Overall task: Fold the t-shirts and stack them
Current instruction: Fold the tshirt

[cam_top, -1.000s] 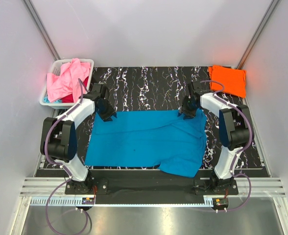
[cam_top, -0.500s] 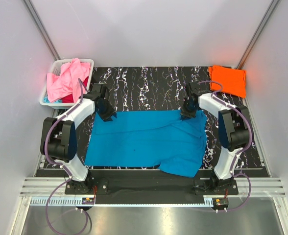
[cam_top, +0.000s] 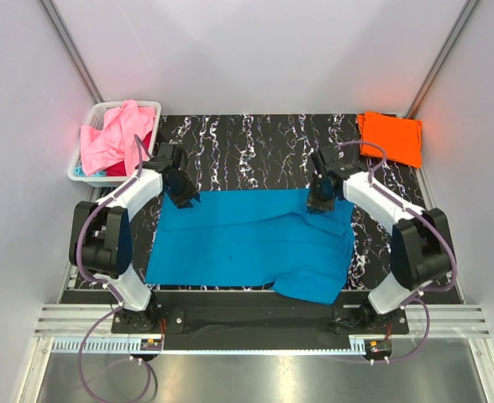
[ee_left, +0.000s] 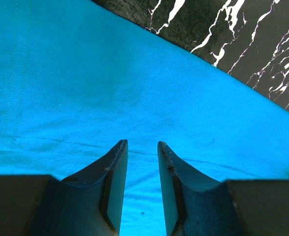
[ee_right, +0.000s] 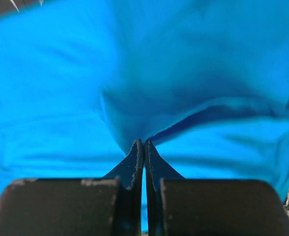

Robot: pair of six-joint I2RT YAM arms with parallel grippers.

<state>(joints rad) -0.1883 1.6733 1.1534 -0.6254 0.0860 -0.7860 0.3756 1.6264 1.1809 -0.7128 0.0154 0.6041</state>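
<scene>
While the teal-blue t-shirt (cam_top: 247, 243) is lying spread out on the black marbled table (cam_top: 255, 151), mostly flat but rumpled and doubled over along its near right corner, both arms are working on its far edge

Right gripper (cam_top: 317, 204) is raised above the table, just in from the far right part of that edge with its fingers pressed together, and in the right wrist view you can see the blue cloth puckering into a little ridge that runs straight into the closed tips, so it's clamped on the shirt

Left gripper (cam_top: 186, 200) sits at the far left corner of the same shirt. Its fingers are apart with a clear gap between them, and the left wrist view just shows smooth blue cloth below and between them, with the shirt's edge and the marbled surface further out. Can't tell if the tips are actually touching the cloth

Other stuff: the orange t-shirt (cam_top: 390, 138) is folded in the far right corner of the table, well apart from the blue one. Over at the far left there's a white basket (cam_top: 102, 107) with the pink t-shirt (cam_top: 112, 138) heaped in it and spilling over the rim, and the red t-shirt (cam_top: 140, 143) peeking out underneath it
</scene>
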